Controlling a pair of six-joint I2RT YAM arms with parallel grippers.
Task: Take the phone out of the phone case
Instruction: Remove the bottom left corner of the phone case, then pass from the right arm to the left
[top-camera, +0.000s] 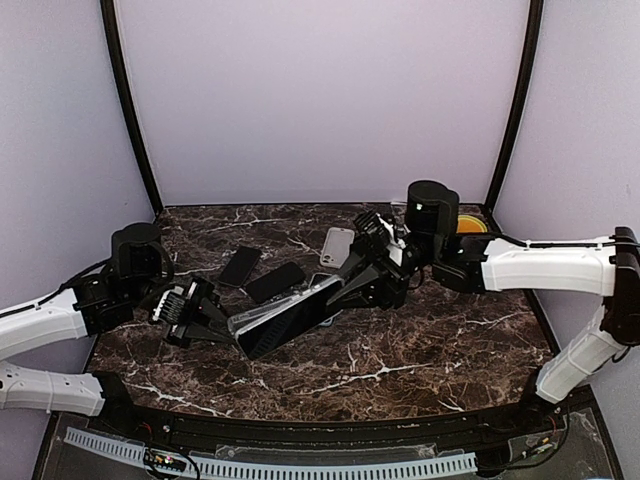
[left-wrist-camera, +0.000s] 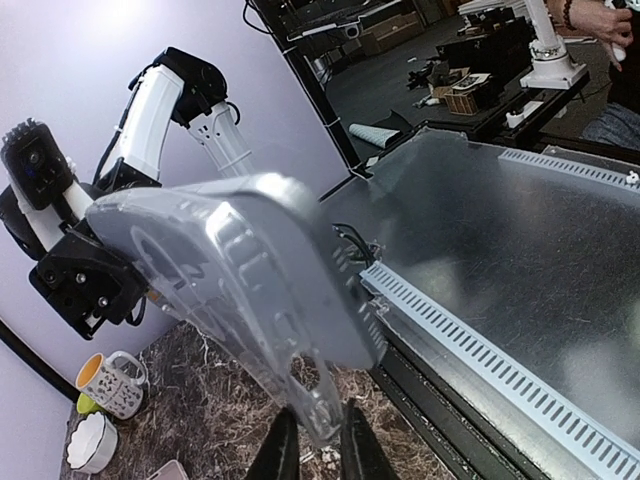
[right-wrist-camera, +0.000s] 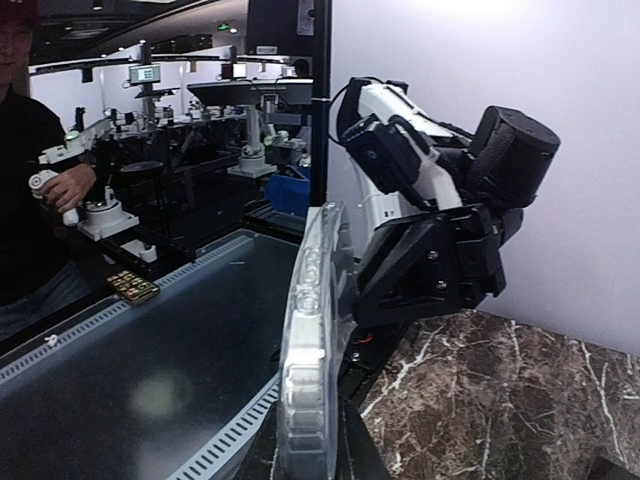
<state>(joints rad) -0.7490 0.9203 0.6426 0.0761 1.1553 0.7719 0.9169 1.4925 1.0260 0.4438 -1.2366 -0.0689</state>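
**Both grippers clamped on the cased phone above a marble top**

The left gripper (top-camera: 224, 329) is closed on the lower-left end of the phone case (left-wrist-camera: 250, 270). Its wrist view shows two dark fingers (left-wrist-camera: 283, 452) pinching the clear rim at the bottom of the frame. The right gripper (top-camera: 346, 287) is closed on the upper-right end. Between them the phone (top-camera: 292, 314), dark screen up, sits in the case, tilted and held off the surface at the frame's centre.

Below lies a dark brown marble-patterned tabletop (top-camera: 420, 350) with white veins. Pale lilac walls (top-camera: 320, 100) and two black corner poles (top-camera: 130, 110) enclose it. A white slotted cable strip (top-camera: 300, 467) runs along the bottom edge.

The right gripper's fingers are cut off in its own wrist view, where the case appears edge-on. A mug (top-camera: 470, 224) is mostly hidden behind the right arm.

Counted: two arms, two dark phones (top-camera: 240, 265) lying flat, one white slab (top-camera: 337, 245) that could be a phone or a case, one mug, one white bowl (left-wrist-camera: 90, 440).
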